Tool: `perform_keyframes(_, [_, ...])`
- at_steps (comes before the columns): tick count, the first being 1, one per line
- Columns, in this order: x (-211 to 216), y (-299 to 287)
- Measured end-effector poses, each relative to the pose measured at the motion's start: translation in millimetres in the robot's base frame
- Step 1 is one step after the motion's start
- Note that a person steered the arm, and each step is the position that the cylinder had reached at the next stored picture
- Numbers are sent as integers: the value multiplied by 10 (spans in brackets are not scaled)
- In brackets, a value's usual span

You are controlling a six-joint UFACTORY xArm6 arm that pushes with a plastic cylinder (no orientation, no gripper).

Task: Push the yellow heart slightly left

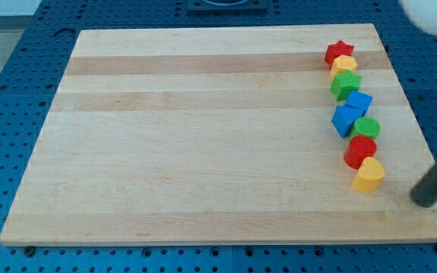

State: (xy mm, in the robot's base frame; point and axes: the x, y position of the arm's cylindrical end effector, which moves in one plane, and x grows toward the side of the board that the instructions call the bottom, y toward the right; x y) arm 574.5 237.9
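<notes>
My tip (425,202) rests on the table (203,136) near its right edge, a short way off the yellow heart (369,175), at about 4 o'clock from it and not touching. There are no fingers on this arm to be wide or narrow; the rod simply ends in its blunt dark end, holding nothing.

The yellow heart is the lowest piece in a column of blocks running down the table's right side. Touching it at about 11 o'clock is a red cylinder (360,150). Above that come a green cylinder (367,127), then two blue blocks (346,120) (359,101) pressed together, a green star (345,84), a yellow block (344,66) whose shape I cannot make out, and a red star (339,51) at the top.

As I judge it, the push has not begun: the heart sits snug against the red cylinder, in line with the column. What is left is to bring my tip to the heart's 3 o'clock side and nudge it toward 9 o'clock, a small shove only. The red cylinder leaning on it may get dragged along.

No brands, labels or writing can be read anywhere.
</notes>
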Motion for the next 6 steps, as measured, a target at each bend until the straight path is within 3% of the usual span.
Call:
perform_keyframes(2, [-115, -770])
perform_keyframes(4, [-185, -265])
perform_keyframes(5, [-346, -653])
perform_keyframes(6, [-428, -1456])
